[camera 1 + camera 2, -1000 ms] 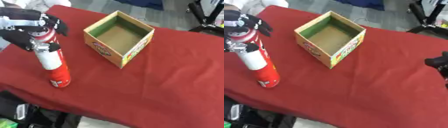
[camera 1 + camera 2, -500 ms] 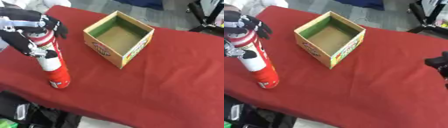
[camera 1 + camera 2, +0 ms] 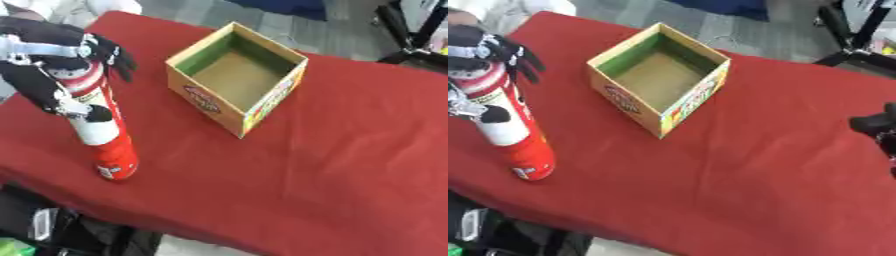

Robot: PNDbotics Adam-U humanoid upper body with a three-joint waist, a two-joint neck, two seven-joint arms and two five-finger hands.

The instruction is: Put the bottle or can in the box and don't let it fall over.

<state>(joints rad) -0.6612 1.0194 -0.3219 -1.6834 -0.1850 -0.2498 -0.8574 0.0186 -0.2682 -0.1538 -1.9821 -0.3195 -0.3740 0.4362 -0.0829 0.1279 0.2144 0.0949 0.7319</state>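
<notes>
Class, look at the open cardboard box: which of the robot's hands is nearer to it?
Left. The left hand grips the red and white can just left of the box. The right hand shows only at the far right edge, well away.

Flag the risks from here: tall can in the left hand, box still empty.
1. The left hand grips the tall red-and-white cylindrical can near its top while it tilts, base on the red tablecloth; it could tip.
2. The open cardboard box looks shallower than the can, which may topple inside.
</notes>
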